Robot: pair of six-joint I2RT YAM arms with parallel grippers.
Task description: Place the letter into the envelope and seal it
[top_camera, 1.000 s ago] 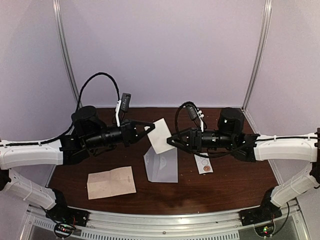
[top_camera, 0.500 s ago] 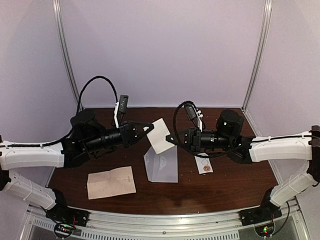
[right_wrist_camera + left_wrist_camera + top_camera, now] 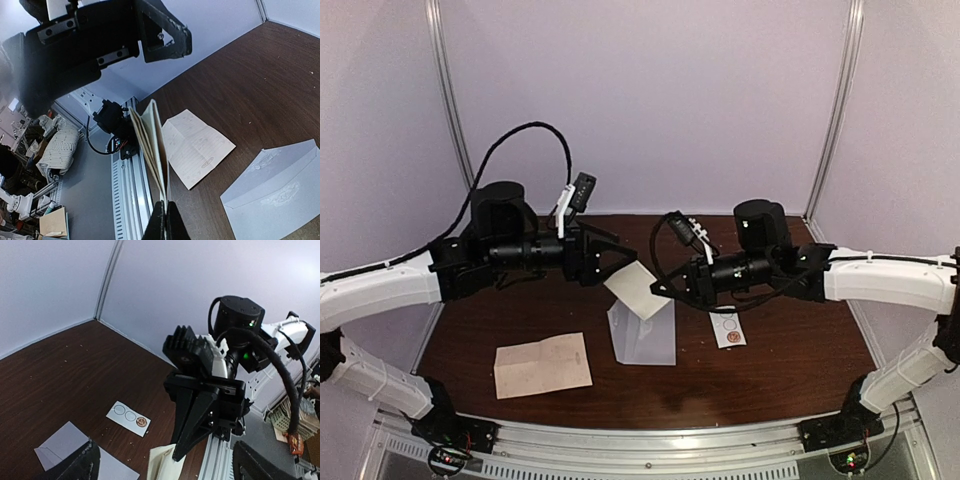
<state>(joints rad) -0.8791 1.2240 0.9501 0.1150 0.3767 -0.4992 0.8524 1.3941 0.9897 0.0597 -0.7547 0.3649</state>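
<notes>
Pinching the folded letter (image 3: 632,289) in closed jaws, right gripper (image 3: 661,290) is holding it over the envelope (image 3: 645,338), left gripper (image 3: 618,250) is hanging wide open alongside, gripping nothing.

Right gripper (image 3: 658,291) pinching letter (image 3: 634,288) over envelope (image 3: 642,338)

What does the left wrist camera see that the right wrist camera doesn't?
Only the left wrist view shows the white sticker strip with circles and the right arm's black body behind its gripper.

Only the right wrist view shows the flat tan sheet lying on the table.

Both views show the grey envelope, the brown table, and the folded paper pinched upright in the shut right gripper.
</notes>
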